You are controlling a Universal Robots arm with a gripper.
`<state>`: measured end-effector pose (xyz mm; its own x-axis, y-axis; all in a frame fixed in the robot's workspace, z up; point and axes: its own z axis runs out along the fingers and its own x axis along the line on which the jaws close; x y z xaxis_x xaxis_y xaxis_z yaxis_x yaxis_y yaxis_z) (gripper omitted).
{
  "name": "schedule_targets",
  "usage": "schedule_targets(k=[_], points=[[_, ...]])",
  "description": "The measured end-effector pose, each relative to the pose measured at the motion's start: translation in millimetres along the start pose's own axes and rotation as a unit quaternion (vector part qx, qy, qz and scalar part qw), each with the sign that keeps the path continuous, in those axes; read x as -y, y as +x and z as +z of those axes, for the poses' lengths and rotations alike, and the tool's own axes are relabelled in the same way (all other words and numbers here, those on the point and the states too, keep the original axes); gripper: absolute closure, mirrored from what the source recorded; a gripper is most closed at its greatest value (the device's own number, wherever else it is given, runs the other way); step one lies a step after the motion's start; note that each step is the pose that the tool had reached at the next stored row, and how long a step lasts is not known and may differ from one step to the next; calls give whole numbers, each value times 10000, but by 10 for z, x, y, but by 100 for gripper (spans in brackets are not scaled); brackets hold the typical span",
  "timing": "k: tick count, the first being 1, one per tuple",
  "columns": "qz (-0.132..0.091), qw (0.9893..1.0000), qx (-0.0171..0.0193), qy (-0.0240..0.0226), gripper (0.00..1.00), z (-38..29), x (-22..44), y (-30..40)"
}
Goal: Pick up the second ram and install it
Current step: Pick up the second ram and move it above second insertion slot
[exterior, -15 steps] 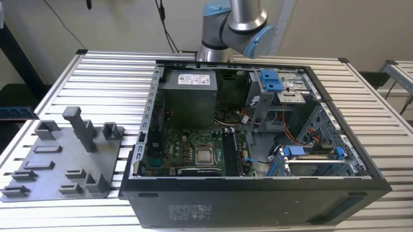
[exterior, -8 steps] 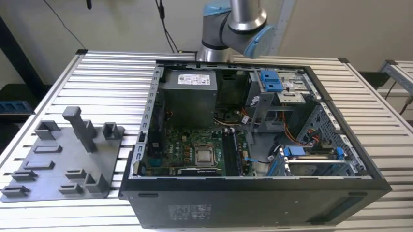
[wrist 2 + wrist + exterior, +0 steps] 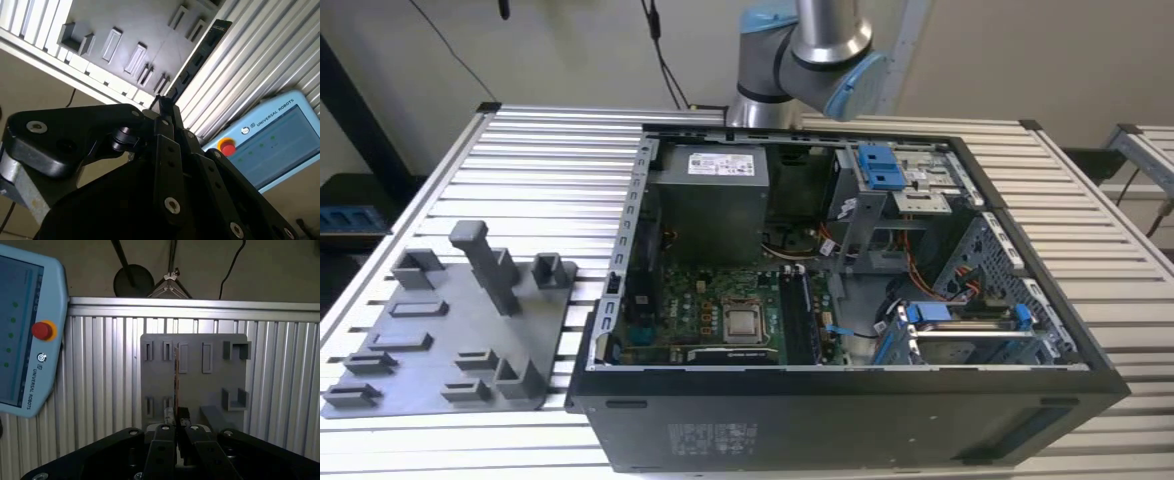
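In the first wrist view my gripper (image 3: 176, 415) is shut on the second ram (image 3: 176, 375). The ram is seen edge-on as a thin dark strip sticking out from between the black fingers (image 3: 165, 432). It hangs well above the grey plastic fixture (image 3: 195, 390), which lies on the slatted table. In the second wrist view the fingers (image 3: 167, 145) meet at the gripper (image 3: 162, 102), with the fixture (image 3: 135, 30) far beyond. The exterior view shows the open computer case (image 3: 854, 410) with its motherboard (image 3: 720, 310) and the memory slots (image 3: 798, 318) beside the processor.
The fixture (image 3: 454, 330) with its upright posts sits on the aluminium table (image 3: 520, 160) at the exterior view's left, next to the case. The arm's base (image 3: 801, 60) stands behind the case. A teach pendant (image 3: 25, 330) with a red button lies on the table's edge.
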<state>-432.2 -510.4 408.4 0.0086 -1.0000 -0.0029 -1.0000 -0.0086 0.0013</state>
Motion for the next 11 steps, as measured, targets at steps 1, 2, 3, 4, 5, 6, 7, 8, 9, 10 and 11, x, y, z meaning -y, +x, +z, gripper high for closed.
schedule_targets(k=[1, 2, 3, 4, 5, 6, 7, 8, 9, 10, 11], points=[[0, 10000, 0, 0, 86, 0, 10, 0], [1, 10000, 0, 0, 86, 0, 22, -1], [1, 10000, 0, 0, 86, 0, 35, -1], [0, 10000, 0, -1, 86, 0, 53, 0], [1, 10000, 0, -2, 86, 0, 75, 0], [1, 10000, 0, -4, 86, 0, 98, 0], [1, 10000, 0, -6, 86, -1, 125, 0], [1, 10000, 0, -8, 86, 0, 151, 0], [1, 10000, 0, -9, 86, 0, 178, 1], [1, 10000, 0, -11, 86, 0, 205, 1], [1, 10000, 0, -12, 86, 0, 231, 1]])
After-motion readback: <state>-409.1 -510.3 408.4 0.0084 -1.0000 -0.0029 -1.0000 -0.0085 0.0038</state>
